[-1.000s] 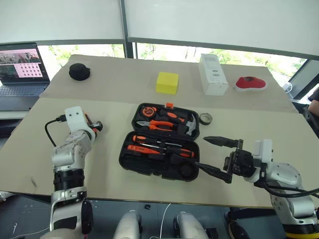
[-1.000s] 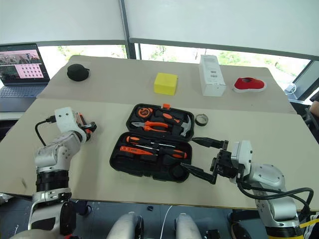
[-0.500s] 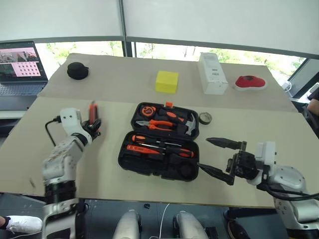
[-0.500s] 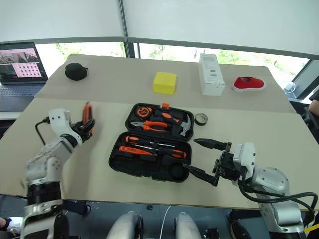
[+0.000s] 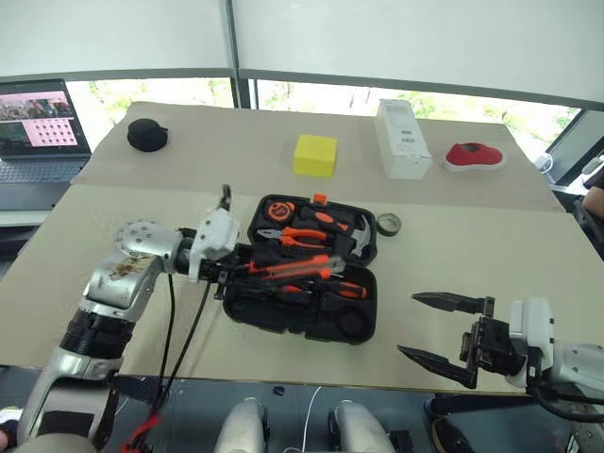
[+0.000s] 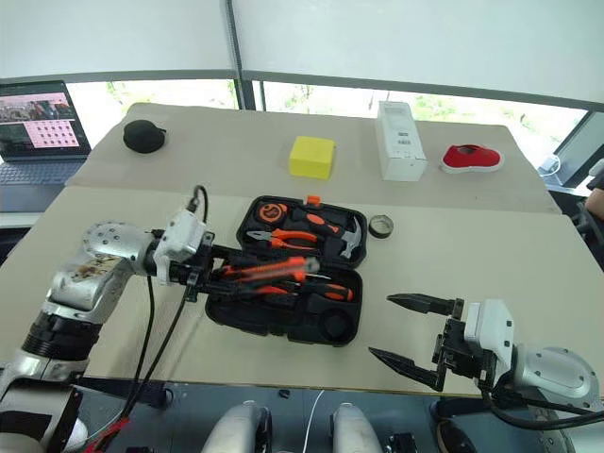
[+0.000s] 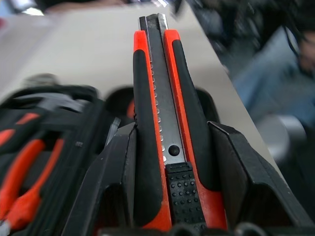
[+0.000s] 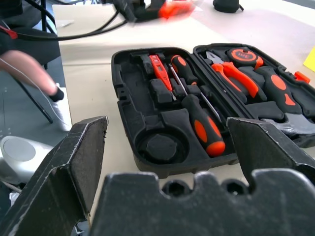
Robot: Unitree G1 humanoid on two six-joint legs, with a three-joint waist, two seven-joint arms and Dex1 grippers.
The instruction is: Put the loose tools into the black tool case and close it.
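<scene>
The black tool case [image 5: 283, 319] lies open mid-table, its lid half holding pliers, a hammer and a tape measure. In the near half lie two black-and-orange screwdrivers [image 8: 204, 125] and a slim orange tester screwdriver [image 8: 158, 69]. My left gripper [image 5: 241, 272] is shut on the orange-and-black utility knife [image 5: 297, 266], held roughly level just above the case's near half. The knife [image 7: 157, 98] sits between both fingers. The small dark tape roll [image 5: 389, 225] rests on the table right of the case. My right gripper [image 5: 408, 326] hangs open and empty near the table's front edge, right of the case.
Along the back of the table stand a yellow block [image 5: 316, 156], a white box [image 5: 403, 140], a red object [image 5: 474, 157] and a small round black object [image 5: 148, 134]. A laptop [image 5: 38, 123] sits far left. A person's leg and shoe [image 8: 29, 73] show beside the table.
My left gripper closed on the knife at the table's left, then swung right and rolled, bringing it over the case. My right gripper drew back toward the front edge, still open.
</scene>
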